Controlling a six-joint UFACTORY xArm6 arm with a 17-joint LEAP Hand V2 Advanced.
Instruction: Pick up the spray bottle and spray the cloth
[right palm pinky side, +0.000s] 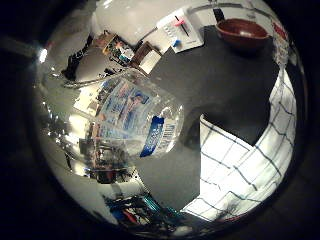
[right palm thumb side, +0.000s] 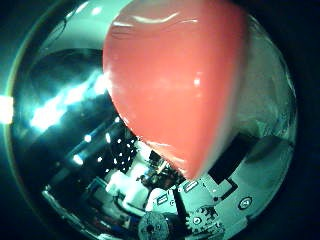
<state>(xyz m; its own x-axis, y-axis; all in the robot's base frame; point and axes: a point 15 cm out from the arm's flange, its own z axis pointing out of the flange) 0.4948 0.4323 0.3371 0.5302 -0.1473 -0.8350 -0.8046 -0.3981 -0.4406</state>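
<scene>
A clear spray bottle (right palm pinky side: 130, 110) with a blue and white label fills much of the right little finger side palm view, close against the palm and over the grey table (right palm pinky side: 205, 85). A dark shadow lies on the table by the bottle's lower part. A smooth pink rounded part (right palm thumb side: 180, 80), seemingly the bottle's top, fills the right thumb side palm view. White, black and geared parts of the hand (right palm thumb side: 190, 215) show beside it. A white cloth with a dark check (right palm pinky side: 245, 160) lies flat on the table beside the bottle.
A red-brown bowl (right palm pinky side: 243, 33) stands on the table beyond the cloth. A white box (right palm pinky side: 180, 30) lies near it by the table's edge. Cluttered shelves and room lights (right palm thumb side: 60, 110) show past the bottle.
</scene>
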